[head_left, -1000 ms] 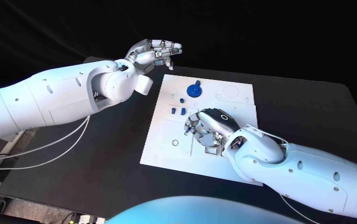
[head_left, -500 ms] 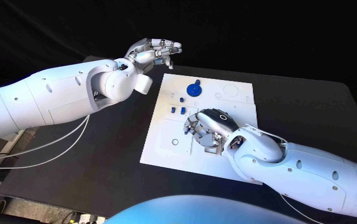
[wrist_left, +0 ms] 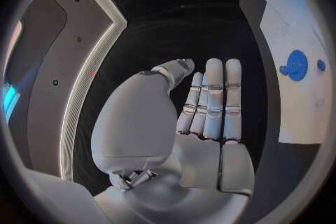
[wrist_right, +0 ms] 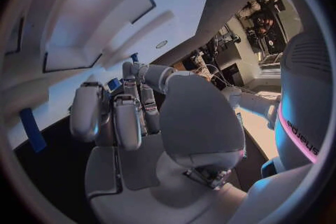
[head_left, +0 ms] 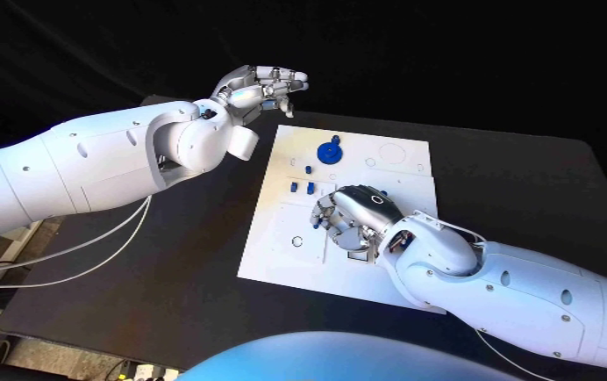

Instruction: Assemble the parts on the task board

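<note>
Right hand (head_left: 358, 216): it is held well above the middle of the task board (head_left: 285, 249), nearest the robot, palm down with its fingers curled in toward the plate; the right wrist view shows a small blue part (wrist_right: 113, 84) sitting at its fingertips (wrist_right: 126, 120), but whether the fingers are gripping it I cannot tell.
Task board: the white plate is lying flat on the black table (head_left: 152, 293), between the two arms, with its far end reaching toward the left hand.
Small blue parts (head_left: 303, 188): several short pieces are standing or lying on the board just beyond the right hand's fingers.
Blue gear (head_left: 330, 153): the round toothed piece is sitting on the far part of the board, well apart from the right hand.
Left hand (head_left: 263, 87): it is hovering above the table past the board's far corner, holding nothing, with its fingers straight and lying side by side.
</note>
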Robot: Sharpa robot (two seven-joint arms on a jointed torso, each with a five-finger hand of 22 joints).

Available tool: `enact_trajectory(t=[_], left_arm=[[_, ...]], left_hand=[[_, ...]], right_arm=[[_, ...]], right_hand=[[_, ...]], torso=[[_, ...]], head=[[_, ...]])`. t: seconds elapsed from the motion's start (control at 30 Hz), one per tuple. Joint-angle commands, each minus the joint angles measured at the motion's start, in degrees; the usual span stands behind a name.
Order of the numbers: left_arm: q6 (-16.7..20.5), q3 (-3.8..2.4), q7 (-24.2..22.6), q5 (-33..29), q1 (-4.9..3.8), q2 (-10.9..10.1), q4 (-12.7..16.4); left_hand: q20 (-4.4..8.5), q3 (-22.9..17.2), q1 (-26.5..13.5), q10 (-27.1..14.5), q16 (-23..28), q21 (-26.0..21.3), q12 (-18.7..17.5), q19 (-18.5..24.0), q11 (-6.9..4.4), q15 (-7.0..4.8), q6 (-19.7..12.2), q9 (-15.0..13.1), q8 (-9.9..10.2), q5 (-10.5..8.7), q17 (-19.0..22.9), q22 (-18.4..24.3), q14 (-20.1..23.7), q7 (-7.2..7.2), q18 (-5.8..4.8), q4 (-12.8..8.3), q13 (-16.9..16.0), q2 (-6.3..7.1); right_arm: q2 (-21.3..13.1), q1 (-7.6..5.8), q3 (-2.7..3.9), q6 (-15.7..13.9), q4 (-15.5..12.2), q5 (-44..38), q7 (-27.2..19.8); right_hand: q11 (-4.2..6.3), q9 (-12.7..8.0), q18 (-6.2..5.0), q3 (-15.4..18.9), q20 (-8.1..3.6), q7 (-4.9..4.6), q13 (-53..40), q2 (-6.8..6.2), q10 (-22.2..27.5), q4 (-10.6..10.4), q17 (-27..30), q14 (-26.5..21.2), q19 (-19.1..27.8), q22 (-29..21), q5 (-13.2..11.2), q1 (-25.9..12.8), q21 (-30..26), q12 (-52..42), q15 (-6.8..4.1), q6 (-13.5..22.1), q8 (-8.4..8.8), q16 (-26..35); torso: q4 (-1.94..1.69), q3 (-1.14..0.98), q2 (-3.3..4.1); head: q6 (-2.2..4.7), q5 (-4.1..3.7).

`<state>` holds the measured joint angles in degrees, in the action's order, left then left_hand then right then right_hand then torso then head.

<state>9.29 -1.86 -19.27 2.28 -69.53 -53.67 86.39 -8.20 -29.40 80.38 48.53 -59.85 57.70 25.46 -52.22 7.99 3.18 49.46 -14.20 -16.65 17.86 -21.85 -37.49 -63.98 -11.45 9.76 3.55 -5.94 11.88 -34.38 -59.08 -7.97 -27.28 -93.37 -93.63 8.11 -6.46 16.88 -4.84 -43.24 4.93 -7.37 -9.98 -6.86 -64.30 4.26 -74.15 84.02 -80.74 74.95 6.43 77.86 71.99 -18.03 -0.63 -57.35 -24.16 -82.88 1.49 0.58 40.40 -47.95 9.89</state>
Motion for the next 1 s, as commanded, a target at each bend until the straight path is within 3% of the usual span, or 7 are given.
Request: enact_trajectory(t=[0.03, 0.5, 0.57, 0.63, 0.67, 0.7, 1.0], left_arm=[[-0.5, -0.03, -0.1, -0.2, -0.02, 0.1, 0.1], [-0.5, -0.03, 0.1, -0.2, -0.03, -0.1, 0.2], [-0.5, -0.03, 0.1, -0.2, -0.03, -0.1, 0.2], [-0.5, -0.03, 0.2, -0.2, -0.03, -0.1, 0.2], [-0.5, -0.03, 0.2, -0.2, -0.03, -0.1, 0.2], [-0.5, -0.03, 0.2, -0.2, -0.03, -0.1, 0.1], [-0.7, -0.03, 0.5, -0.2, -0.03, -0.1, 0.1]], left_hand=[[-0.37, 0.0, -0.6, -0.3, -0.2, 0.1, -0.2, 0.0, 0.09, 0.08, -0.3, 0.1, -0.2, -0.02, 0.1, -0.1, 0.4, 0.04, 0.77, -0.3, 0.0, 0.06], [-0.4, 0.0, -0.6, -0.4, -0.3, 0.1, -0.1, 0.0, 0.12, 0.1, -0.3, 0.1, -0.3, -0.02, 0.1, -0.1, 0.4, 0.01, 0.77, -0.4, 0.1, 0.04], [-0.4, 0.0, -0.6, -0.4, -0.3, 0.1, -0.1, 0.0, 0.12, 0.1, -0.3, 0.1, -0.3, -0.02, 0.1, -0.1, 0.4, 0.01, 0.77, -0.4, 0.1, 0.04], [-0.4, 0.0, -0.6, -0.4, -0.3, 0.1, -0.1, 0.0, 0.12, 0.1, -0.3, 0.1, -0.3, -0.02, 0.1, -0.1, 0.4, 0.01, 0.77, -0.4, 0.1, 0.04], [-0.42, 0.0, -0.7, -0.5, -0.3, 0.1, -0.1, 0.0, 0.14, 0.12, -0.4, 0.1, -0.3, -0.02, 0.1, -0.1, 0.4, 0.0, 0.77, -0.4, 0.1, 0.03], [-0.42, 0.0, -0.7, -0.5, -0.3, 0.1, -0.1, 0.0, 0.14, 0.12, -0.4, 0.1, -0.3, -0.02, 0.1, -0.1, 0.4, 0.0, 0.77, -0.4, 0.1, 0.03], [-0.45, 0.0, -0.7, -0.8, -0.3, 0.1, -0.1, 0.1, 0.17, 0.15, -0.5, 0.1, -0.3, -0.02, 0.1, -0.1, 0.5, -0.03, 0.77, -0.4, 0.1, 0.01]], right_arm=[[0.3, 0.12, -0.13, 2.5, 0.1, -1.4, 0.8], [0.7, 0.14, -0.35, 6.6, 0.2, -2.3, 2.0], [0.7, 0.14, -0.37, 6.5, 0.3, -2.3, 2.1], [0.8, 0.14, -0.38, 6.1, 0.4, -2.2, 2.0], [0.8, 0.14, -0.39, 5.8, 0.4, -2.1, 2.0], [0.7, 0.14, -0.39, 5.4, 0.4, -2.1, 2.0], [-0.6, 0.09, -0.4, 1.3, -1.2, -2.0, 2.1]], right_hand=[[2.92, 0.1, 0.79, -0.2, 0.02, -0.3, -0.1, -0.14, -3.1, -0.2, 0.0, 2.7, -0.3, 6.5, 0.1, -0.6, 0.2, 0.0, -0.25, 0.0, -0.31, 0.0], [2.86, 0.1, 0.73, -0.2, 0.05, -0.36, -0.1, -0.11, -3.1, -0.1, 0.2, 2.7, -0.1, 6.4, 0.1, -0.8, -0.1, 0.2, -0.2, 0.1, -0.23, 0.1], [2.54, 0.0, 0.68, -0.1, 0.2, -0.82, 0.0, 0.0, -2.2, 0.0, 0.3, 2.6, 0.1, 6.4, -0.1, -1.2, -0.3, 0.9, 0.07, 1.1, 0.33, 0.1], [1.51, -0.6, 0.55, 0.3, 0.8, -2.03, 0.2, 0.24, -0.4, 0.4, 0.7, 2.5, 0.6, 6.2, -0.3, -1.6, -1.1, 2.1, 0.89, 4.1, 2.37, 0.3], [1.42, -0.6, 0.54, 0.4, 0.87, -2.08, 0.2, 0.26, -0.3, 0.5, 0.8, 2.5, 0.7, 6.2, -0.3, -1.6, -1.1, 2.2, 0.94, 4.3, 2.52, 0.3], [1.2, -1.2, 0.41, 0.7, 1.17, -2.16, 0.2, 0.11, 0.5, 0.8, 1.0, 2.4, 1.0, 6.1, -0.2, -1.7, -1.6, 2.6, 1.2, 6.5, 4.14, 0.4], [1.36, -2.0, -0.02, 1.5, 1.37, -1.89, 0.1, -0.6, 2.4, 2.1, 1.9, 2.1, 1.9, 5.7, 0.3, -1.6, -3.1, 3.1, 1.13, 9.6, 6.89, 0.9]], torso=[[-0.05, 0.02, 0.01], [0.04, 0.04, -0.05], [0.02, 0.03, -0.05], [0.04, 0.06, -0.08], [0.05, 0.06, -0.09], [0.07, 0.07, -0.12], [0.12, 0.05, -0.11]], head=[[-0.03, -0.04], [-0.26, -0.18], [-0.24, -0.23], [-0.17, -0.3], [-0.15, -0.31], [-0.11, -0.33], [0.45, -0.63]])
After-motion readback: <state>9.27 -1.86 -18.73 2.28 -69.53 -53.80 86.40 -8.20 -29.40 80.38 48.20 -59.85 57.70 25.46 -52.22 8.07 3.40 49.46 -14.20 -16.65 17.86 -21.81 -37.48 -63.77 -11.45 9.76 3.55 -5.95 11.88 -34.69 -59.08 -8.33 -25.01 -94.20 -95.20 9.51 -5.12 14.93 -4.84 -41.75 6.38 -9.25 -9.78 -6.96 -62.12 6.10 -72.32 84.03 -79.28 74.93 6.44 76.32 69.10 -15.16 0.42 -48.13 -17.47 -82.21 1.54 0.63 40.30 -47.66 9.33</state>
